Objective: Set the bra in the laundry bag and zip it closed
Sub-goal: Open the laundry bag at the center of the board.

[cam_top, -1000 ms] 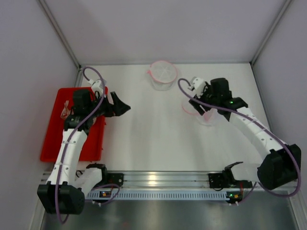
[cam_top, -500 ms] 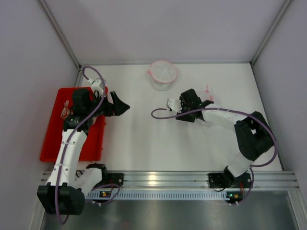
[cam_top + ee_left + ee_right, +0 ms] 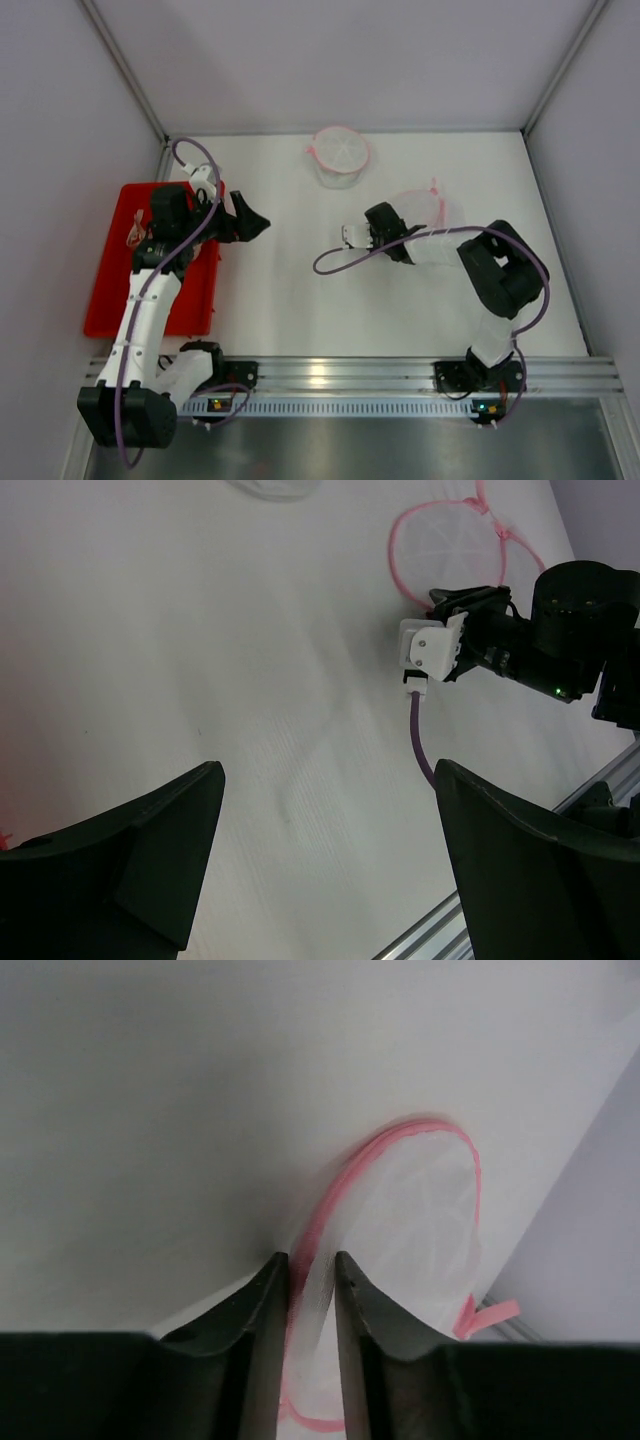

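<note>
A flat white mesh laundry bag (image 3: 420, 208) with a pink rim lies right of centre on the table, also in the left wrist view (image 3: 440, 548). My right gripper (image 3: 404, 232) reaches in low from the right; its jaws (image 3: 310, 1260) are shut on the bag's (image 3: 420, 1220) near mesh edge and pink rim. The bra (image 3: 135, 235) shows only as a pale bit with thin straps on the red tray (image 3: 110, 290), partly behind my left arm. My left gripper (image 3: 255, 222) hovers beside the tray, open and empty (image 3: 328, 780).
A round mesh container (image 3: 338, 155) with a pink rim stands at the back centre. Grey walls close in the table on three sides. A metal rail (image 3: 330, 375) runs along the near edge. The right arm's purple cable (image 3: 418, 730) loops over the table.
The right arm swung down and leftwards, folding low over the table, and its jaws closed on the bag's edge. The left arm stayed put.
</note>
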Available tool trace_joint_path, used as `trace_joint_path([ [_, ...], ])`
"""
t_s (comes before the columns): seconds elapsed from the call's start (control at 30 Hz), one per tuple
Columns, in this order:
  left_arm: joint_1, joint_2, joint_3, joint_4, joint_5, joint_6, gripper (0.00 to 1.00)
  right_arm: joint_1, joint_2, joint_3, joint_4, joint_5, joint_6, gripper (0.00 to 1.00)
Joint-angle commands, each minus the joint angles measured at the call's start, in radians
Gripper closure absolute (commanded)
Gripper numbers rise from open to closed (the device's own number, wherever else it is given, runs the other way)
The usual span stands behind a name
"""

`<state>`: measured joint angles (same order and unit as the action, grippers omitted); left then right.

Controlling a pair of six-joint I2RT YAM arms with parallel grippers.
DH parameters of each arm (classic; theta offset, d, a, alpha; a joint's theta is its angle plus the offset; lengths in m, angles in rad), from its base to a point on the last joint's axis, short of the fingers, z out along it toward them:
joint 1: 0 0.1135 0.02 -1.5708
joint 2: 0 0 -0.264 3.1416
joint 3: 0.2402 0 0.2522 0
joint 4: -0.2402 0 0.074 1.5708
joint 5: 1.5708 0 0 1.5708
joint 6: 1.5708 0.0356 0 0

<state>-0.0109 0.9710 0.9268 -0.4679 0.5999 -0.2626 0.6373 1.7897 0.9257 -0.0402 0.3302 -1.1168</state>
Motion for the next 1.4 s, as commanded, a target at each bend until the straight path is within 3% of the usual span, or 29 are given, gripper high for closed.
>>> trace_joint_path([
  [0.0, 0.003, -0.008, 0.033, 0.018, -0.009, 0.010, 0.08, 0.016, 0.001, 0.007, 0.071, 0.044, -0.009, 0.77],
  [0.07, 0.003, -0.012, 0.035, 0.018, -0.011, 0.010, 0.08, 0.019, -0.018, 0.051, 0.047, 0.023, 0.038, 0.88],
  [0.1, 0.003, -0.012, 0.038, 0.017, -0.012, 0.010, 0.08, 0.021, -0.030, 0.074, -0.008, 0.017, 0.060, 0.99],
  [0.37, 0.003, -0.014, 0.043, 0.017, 0.014, 0.006, 0.08, 0.012, -0.179, 0.361, -0.204, -0.118, 0.342, 1.00],
  [0.57, 0.003, -0.029, 0.020, 0.018, 0.037, 0.022, 0.09, -0.057, -0.286, 0.406, -0.285, -0.241, 0.549, 1.00],
  [0.77, 0.003, -0.011, 0.007, 0.029, 0.057, 0.039, 0.12, -0.270, -0.363, 0.435, -0.328, -0.494, 0.924, 1.00],
  [1.03, -0.001, 0.030, -0.009, 0.091, 0.121, 0.016, 0.22, -0.747, -0.297, 0.334, -0.167, -0.819, 1.444, 1.00],
  [1.23, -0.041, 0.064, 0.007, 0.091, 0.133, 0.032, 0.23, -0.976, -0.234, 0.152, -0.003, -0.892, 1.743, 1.00],
  [1.37, -0.119, 0.086, 0.006, 0.091, 0.092, 0.037, 0.25, -1.038, -0.289, 0.024, 0.031, -0.876, 1.789, 1.00],
])
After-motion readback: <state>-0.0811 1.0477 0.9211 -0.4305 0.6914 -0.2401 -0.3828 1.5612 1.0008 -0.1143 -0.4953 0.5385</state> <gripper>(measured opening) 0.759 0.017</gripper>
